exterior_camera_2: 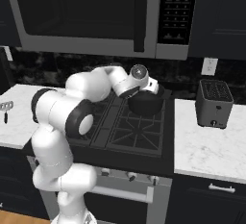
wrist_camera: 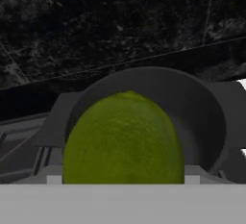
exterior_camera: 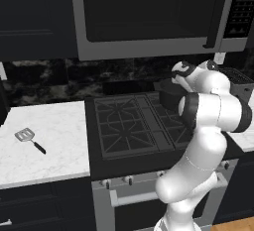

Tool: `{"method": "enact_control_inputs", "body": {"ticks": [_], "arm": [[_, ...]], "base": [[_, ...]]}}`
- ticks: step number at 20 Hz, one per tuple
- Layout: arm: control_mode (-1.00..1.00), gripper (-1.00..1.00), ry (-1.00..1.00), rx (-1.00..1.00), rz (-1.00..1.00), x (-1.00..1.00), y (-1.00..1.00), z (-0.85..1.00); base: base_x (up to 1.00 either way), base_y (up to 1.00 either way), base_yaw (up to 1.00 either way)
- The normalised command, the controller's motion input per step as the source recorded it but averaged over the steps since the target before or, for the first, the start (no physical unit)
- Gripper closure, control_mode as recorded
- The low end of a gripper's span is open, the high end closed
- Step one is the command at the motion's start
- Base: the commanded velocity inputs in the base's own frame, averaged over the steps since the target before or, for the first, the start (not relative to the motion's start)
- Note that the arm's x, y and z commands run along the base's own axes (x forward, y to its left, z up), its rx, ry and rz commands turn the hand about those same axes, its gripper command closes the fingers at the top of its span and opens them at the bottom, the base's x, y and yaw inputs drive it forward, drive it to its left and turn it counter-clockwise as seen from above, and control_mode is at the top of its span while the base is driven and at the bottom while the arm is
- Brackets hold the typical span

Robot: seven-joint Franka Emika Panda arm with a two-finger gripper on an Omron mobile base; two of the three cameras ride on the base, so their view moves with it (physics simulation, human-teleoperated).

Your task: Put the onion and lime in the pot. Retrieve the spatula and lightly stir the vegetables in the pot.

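Observation:
The yellow-green lime (wrist_camera: 123,141) sits close up between my fingertips in the hand view, and my gripper (wrist_camera: 123,180) is shut on it. Right behind it gapes the dark pot (wrist_camera: 206,112), its inside largely hidden by the lime. In the base views the pot (exterior_camera_2: 144,104) stands on the stove's rear right burner, with my gripper (exterior_camera_2: 153,87) just above its rim. The pot (exterior_camera: 170,95) shows partly behind my arm from the left. The spatula (exterior_camera: 26,136), silver head and black handle, lies on the left counter, far from the hand. The onion is hidden or out of view.
A dark toaster (exterior_camera_2: 214,103) stands on the right counter (exterior_camera_2: 206,146). The microwave (exterior_camera_2: 96,11) hangs low over the stove (exterior_camera: 134,123). The spatula (exterior_camera_2: 6,106) peeks in at the left edge of the right base view.

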Motion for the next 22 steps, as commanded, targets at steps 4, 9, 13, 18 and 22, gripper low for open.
{"method": "enact_control_inputs", "body": {"ticks": [4,9,13,18,22], "arm": [[-1.0,1.0,0.05,0.0,0.0,0.58,0.0,-0.31],[-1.0,1.0,0.04,-0.02,0.0,0.48,0.0,-0.33],[-1.0,-1.0,0.01,-0.05,0.0,0.31,0.0,-0.23],[-1.0,-1.0,0.0,-0.09,0.0,0.09,0.0,-0.03],[-1.0,-1.0,0.0,-0.12,0.0,0.0,0.0,0.0]], "base": [[0.0,0.0,0.0],[0.0,0.0,0.0],[0.0,0.0,0.0],[0.0,0.0,0.0],[0.0,0.0,0.0]]}}
